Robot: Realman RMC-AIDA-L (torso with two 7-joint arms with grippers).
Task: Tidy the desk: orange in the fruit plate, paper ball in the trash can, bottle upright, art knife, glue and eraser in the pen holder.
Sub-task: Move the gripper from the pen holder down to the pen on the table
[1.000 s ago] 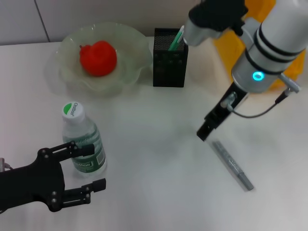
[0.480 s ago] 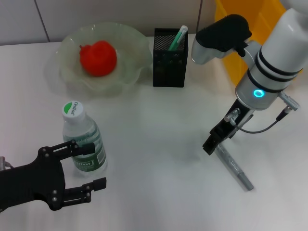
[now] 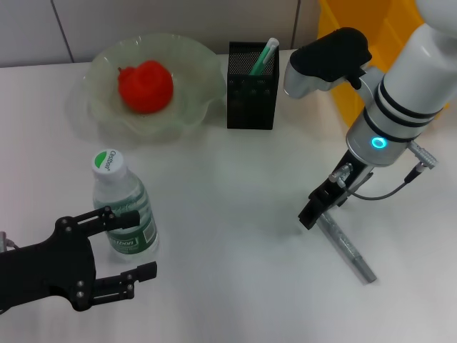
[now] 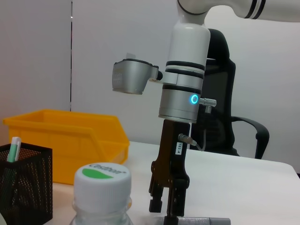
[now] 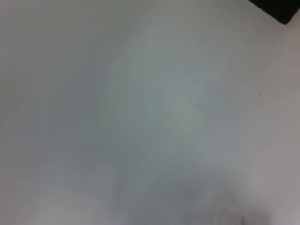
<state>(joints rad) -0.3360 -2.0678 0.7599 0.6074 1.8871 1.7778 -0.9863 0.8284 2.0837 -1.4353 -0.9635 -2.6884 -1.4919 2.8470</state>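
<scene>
Currently: white surface (image 3: 235,179), pale wall behind, black office chair (image 4: 220,93) in room | right gripper (image 3: 309,214) low at grey art knife (image 3: 346,246), fingers open, not gripping | left gripper (image 3: 125,246) spread beside upright bottle (image 3: 123,207) | orange (image 3: 146,86) in fruit plate (image 3: 193,64) | pen holder (image 3: 251,96) beside it | trash can (image 4: 70,140) behind.

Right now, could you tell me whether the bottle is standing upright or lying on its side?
Upright: the bottle stands on its base, cap on top, beside the left hand.
</scene>
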